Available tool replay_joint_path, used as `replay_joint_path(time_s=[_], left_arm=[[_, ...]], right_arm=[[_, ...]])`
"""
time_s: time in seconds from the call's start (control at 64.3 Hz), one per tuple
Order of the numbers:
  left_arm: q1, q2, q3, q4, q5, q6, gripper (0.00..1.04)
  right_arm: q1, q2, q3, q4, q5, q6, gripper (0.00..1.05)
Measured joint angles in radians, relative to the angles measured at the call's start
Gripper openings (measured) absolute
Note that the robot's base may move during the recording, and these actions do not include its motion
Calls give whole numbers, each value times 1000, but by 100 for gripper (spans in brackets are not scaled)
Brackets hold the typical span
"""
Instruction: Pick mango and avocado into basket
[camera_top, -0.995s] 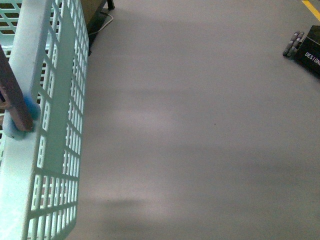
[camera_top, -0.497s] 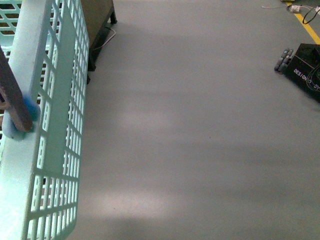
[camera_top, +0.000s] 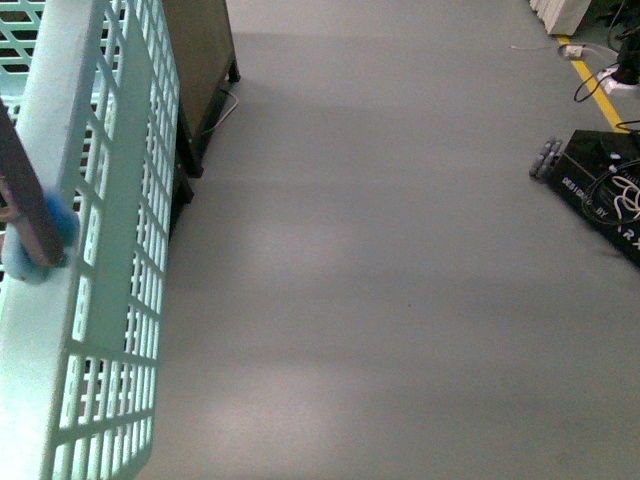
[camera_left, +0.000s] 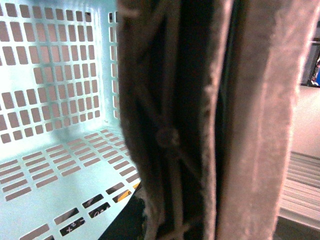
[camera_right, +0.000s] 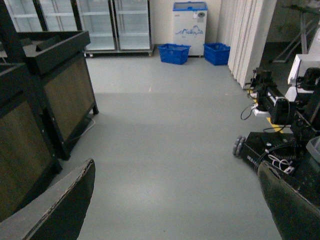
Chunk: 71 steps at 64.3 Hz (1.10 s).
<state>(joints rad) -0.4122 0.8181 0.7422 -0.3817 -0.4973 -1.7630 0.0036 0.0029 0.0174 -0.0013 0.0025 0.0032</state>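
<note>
The turquoise slotted basket (camera_top: 95, 260) hangs tilted at the left edge of the front view, with its brown handle (camera_top: 22, 205) crossing its rim. In the left wrist view the handle (camera_left: 252, 115) fills the picture close up, and the basket's floor (camera_left: 55, 165) behind it holds nothing that I can see. My left gripper (camera_left: 192, 212) is shut on that handle. Its fingers cannot be told apart from the handle. My right gripper (camera_right: 175, 210) is open above bare grey floor, with dark fingertips (camera_right: 55, 210) at both sides. Mango and avocado are out of view.
A dark wooden stand (camera_top: 200, 70) is just behind the basket and shows again in the right wrist view (camera_right: 55, 85). A black wheeled base with cables (camera_top: 600, 190) lies on the floor to the right, by a yellow floor line (camera_top: 590, 80). Blue crates (camera_right: 175, 52) sit by the far wall.
The front view has shifted over the floor. The stand and the black base have come further into the picture. The basket keeps its place at the left edge.
</note>
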Motion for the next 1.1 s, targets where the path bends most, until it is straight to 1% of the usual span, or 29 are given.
replay_joint_path(time_s=[0.855,0.995,1.104], left_arm=[[0,0,2,0,0,-1,15],[-4,2,2,0,13,-4,15],[-4,1,2,0,2,-3,15]], right_arm=[[0,0,0,0,1,0,96],[0,0,0,0,1,0,96],[0,-1,0,0,0,0,96]])
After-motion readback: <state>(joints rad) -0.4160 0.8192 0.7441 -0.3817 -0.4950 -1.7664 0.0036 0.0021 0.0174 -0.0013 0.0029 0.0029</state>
